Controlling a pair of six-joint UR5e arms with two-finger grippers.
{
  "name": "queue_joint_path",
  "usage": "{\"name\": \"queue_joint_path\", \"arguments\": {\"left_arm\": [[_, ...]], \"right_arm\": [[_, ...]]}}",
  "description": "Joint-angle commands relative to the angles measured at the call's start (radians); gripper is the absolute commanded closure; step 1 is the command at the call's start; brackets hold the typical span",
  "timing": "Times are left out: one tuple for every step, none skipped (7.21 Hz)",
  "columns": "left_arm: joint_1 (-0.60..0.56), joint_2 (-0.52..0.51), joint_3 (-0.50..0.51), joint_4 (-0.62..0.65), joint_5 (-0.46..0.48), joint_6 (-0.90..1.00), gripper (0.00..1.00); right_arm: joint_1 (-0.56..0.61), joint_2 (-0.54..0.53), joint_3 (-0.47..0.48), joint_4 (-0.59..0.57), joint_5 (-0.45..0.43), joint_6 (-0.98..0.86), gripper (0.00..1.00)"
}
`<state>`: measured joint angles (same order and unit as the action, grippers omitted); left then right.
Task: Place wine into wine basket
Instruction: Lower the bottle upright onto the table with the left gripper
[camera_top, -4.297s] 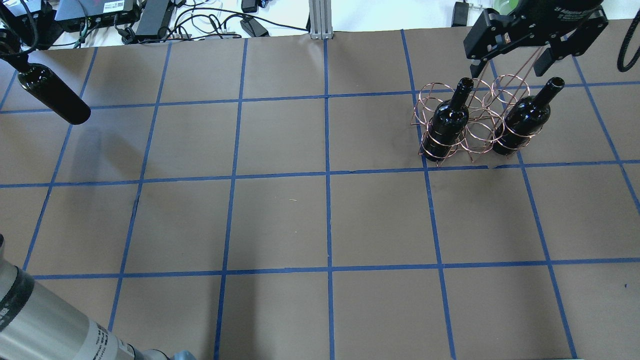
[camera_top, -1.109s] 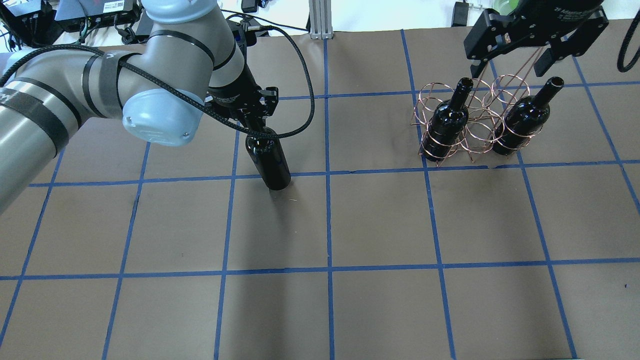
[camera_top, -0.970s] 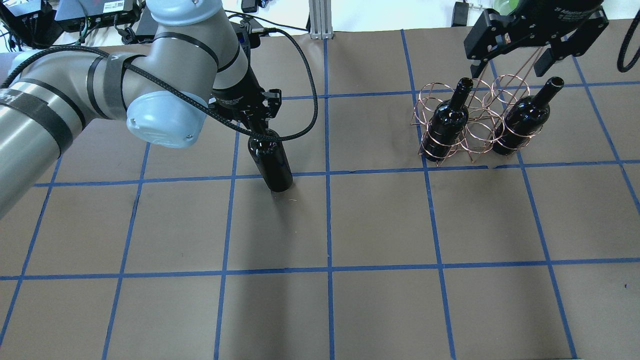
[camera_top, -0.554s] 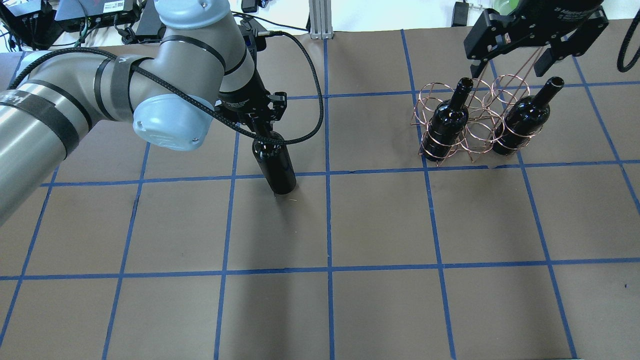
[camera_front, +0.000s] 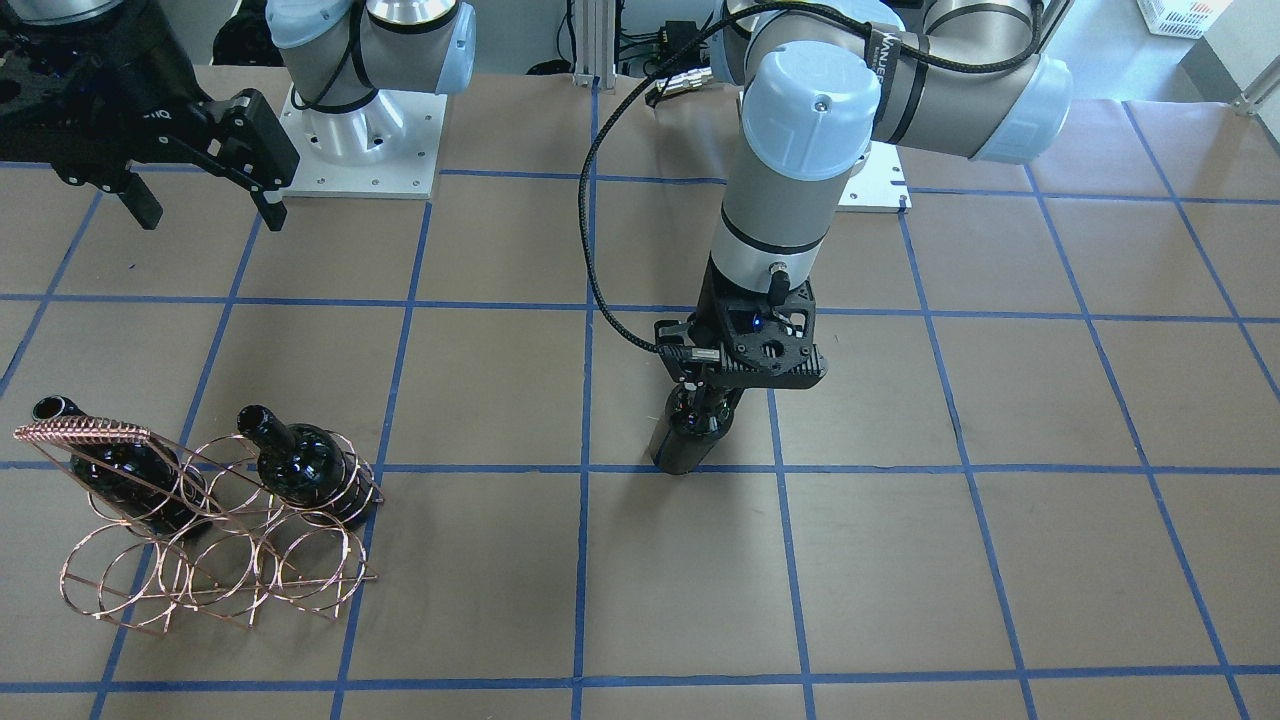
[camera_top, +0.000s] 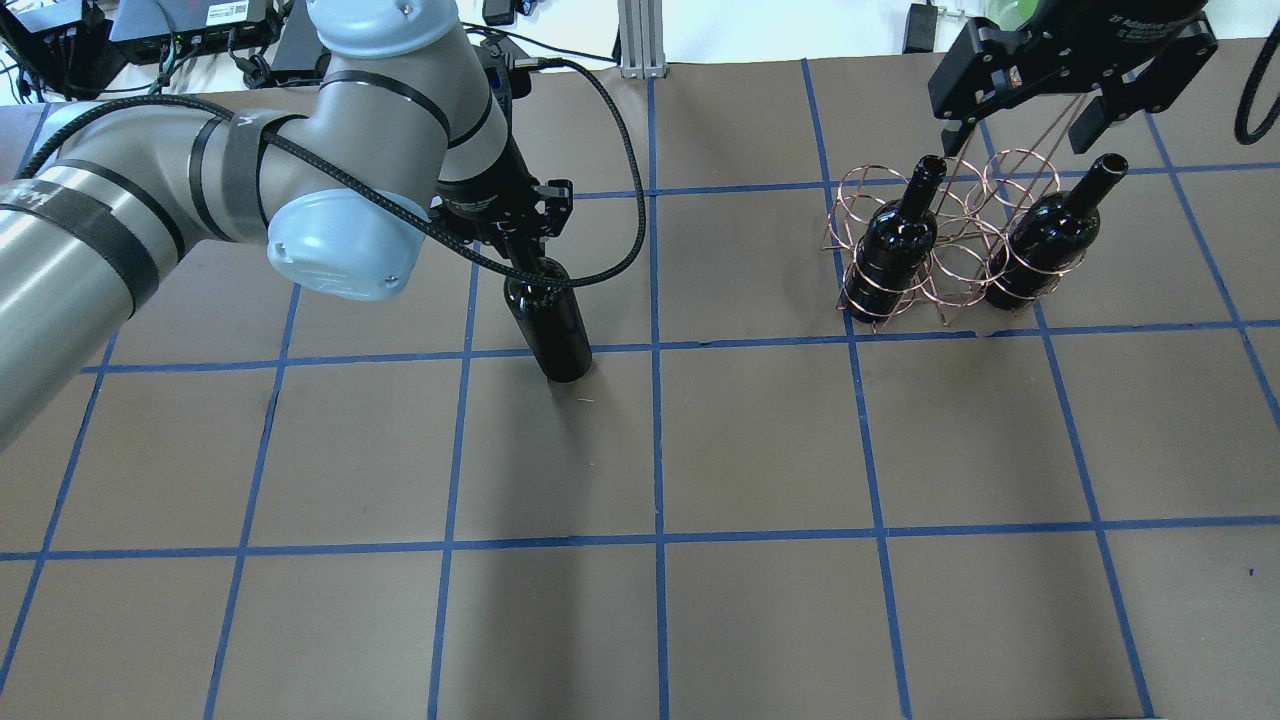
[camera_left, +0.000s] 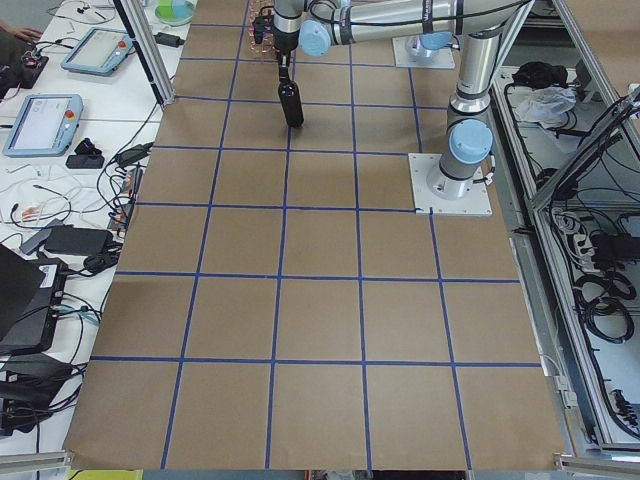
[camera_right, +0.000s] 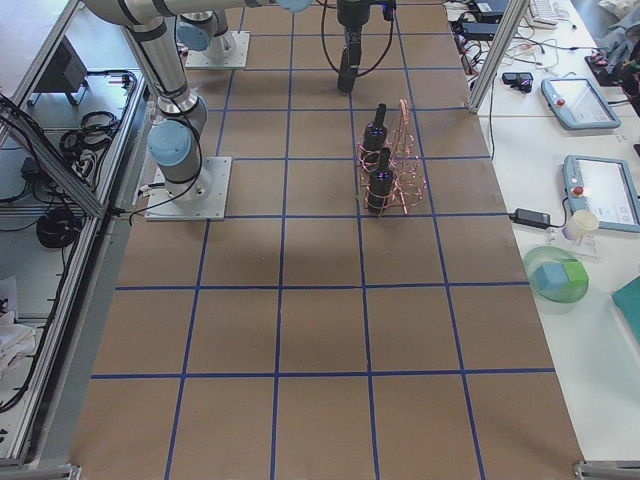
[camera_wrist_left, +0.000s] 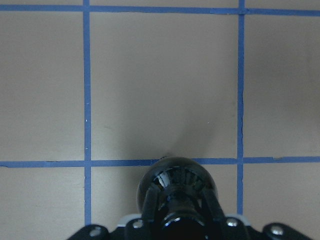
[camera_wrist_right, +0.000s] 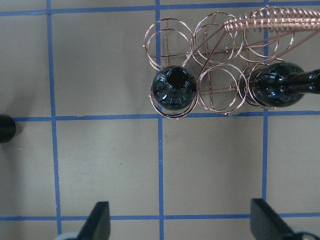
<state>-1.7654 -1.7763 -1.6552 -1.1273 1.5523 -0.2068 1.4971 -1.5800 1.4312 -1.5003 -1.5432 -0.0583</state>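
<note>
My left gripper (camera_top: 522, 250) is shut on the neck of a glossy black wine bottle (camera_top: 550, 330), which stands upright left of the table's middle with its base at or just above the paper. It also shows in the front view (camera_front: 688, 442) and from above in the left wrist view (camera_wrist_left: 176, 181). The copper wire wine basket (camera_top: 958, 262) stands at the far right with two look-alike bottles (camera_top: 893, 245) (camera_top: 1050, 235) in its front rings. My right gripper (camera_top: 1030, 115) hovers open and empty above the basket (camera_wrist_right: 215, 95).
Brown paper with a blue tape grid covers the table (camera_top: 760, 440). Cables and power bricks (camera_top: 300, 35) and an aluminium post (camera_top: 640, 40) line the far edge. The arm bases (camera_front: 360, 130) are bolted at the robot's side.
My left arm has carried the bottle from the far left edge to left of the table's middle; in the last half second it has hardly moved. The right arm has not moved.
</note>
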Motion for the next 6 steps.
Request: {"name": "queue_joint_path", "arguments": {"left_arm": [[0.001, -0.003, -0.002, 0.012, 0.002, 0.003, 1.00], [0.001, -0.005, -0.006, 0.012, 0.002, 0.004, 1.00], [0.001, -0.006, -0.009, 0.011, 0.002, 0.006, 1.00], [0.001, -0.006, -0.009, 0.011, 0.000, 0.007, 1.00], [0.001, -0.006, -0.009, 0.011, 0.000, 0.007, 1.00], [0.001, -0.006, -0.008, 0.012, 0.002, 0.006, 0.22]], "right_arm": [[0.000, 0.000, 0.000, 0.000, 0.000, 0.000, 0.00], [0.000, 0.000, 0.000, 0.000, 0.000, 0.000, 0.00], [0.000, 0.000, 0.000, 0.000, 0.000, 0.000, 0.00], [0.000, 0.000, 0.000, 0.000, 0.000, 0.000, 0.00], [0.000, 0.000, 0.000, 0.000, 0.000, 0.000, 0.00], [0.000, 0.000, 0.000, 0.000, 0.000, 0.000, 0.00]]}}
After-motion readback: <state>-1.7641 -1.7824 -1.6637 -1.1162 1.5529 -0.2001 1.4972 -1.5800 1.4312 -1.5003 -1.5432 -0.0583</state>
